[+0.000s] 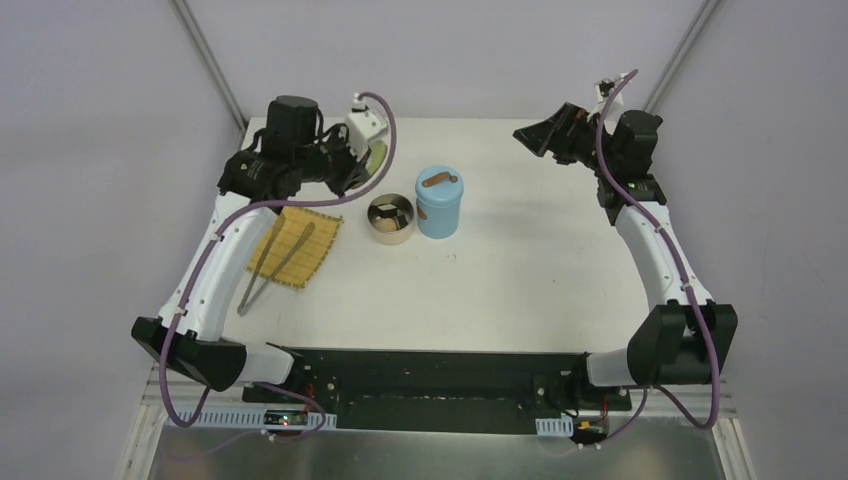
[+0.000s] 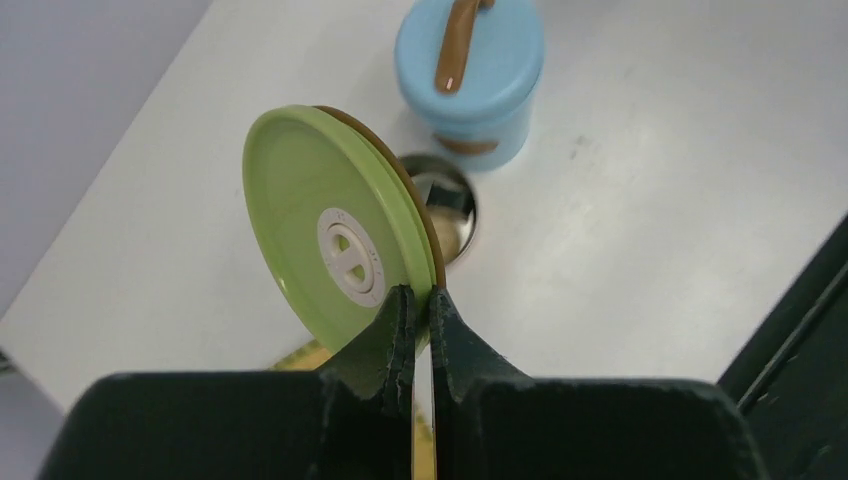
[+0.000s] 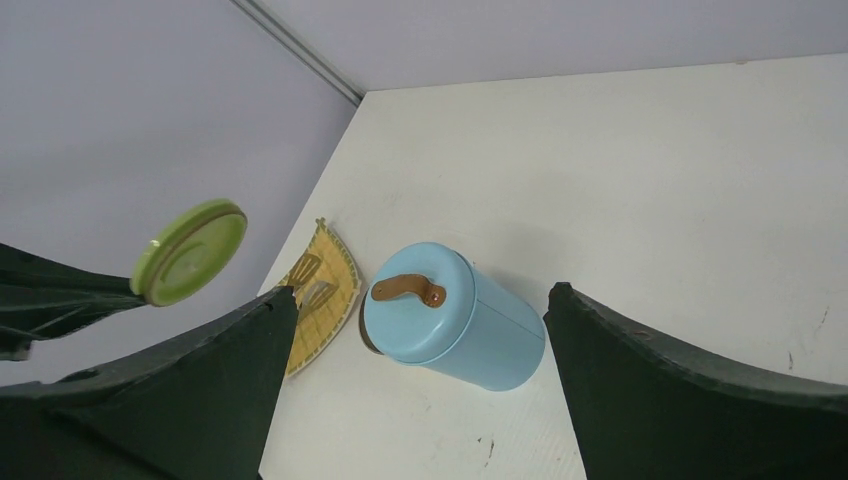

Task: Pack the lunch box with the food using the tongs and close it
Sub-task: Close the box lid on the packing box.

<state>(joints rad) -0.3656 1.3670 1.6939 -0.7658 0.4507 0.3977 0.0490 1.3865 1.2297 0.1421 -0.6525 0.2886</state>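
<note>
Left pincer [image 2: 421,300] pinches green lid [image 2: 320,220]; right pincer [image 3: 422,293] gapes

Black two-finger left gripper [image 2: 421,300], upper left of the overhead view, pinches an olive-green disc lid [image 2: 320,220] by its rim; black right gripper [image 3: 422,292], upper right, hangs with jaws spread wide

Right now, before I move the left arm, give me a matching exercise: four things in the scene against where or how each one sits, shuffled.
Things:
1. green lid
2. steel bowl
3. blue container
4. tongs

States:
A. lying across the woven mat
B. closed, brown-handled lid on
C. pinched by its edge in the left gripper, up in the air
D. uncovered, next to the closed one

Pairs: 1-C; 2-D; 3-B; 4-A
</note>
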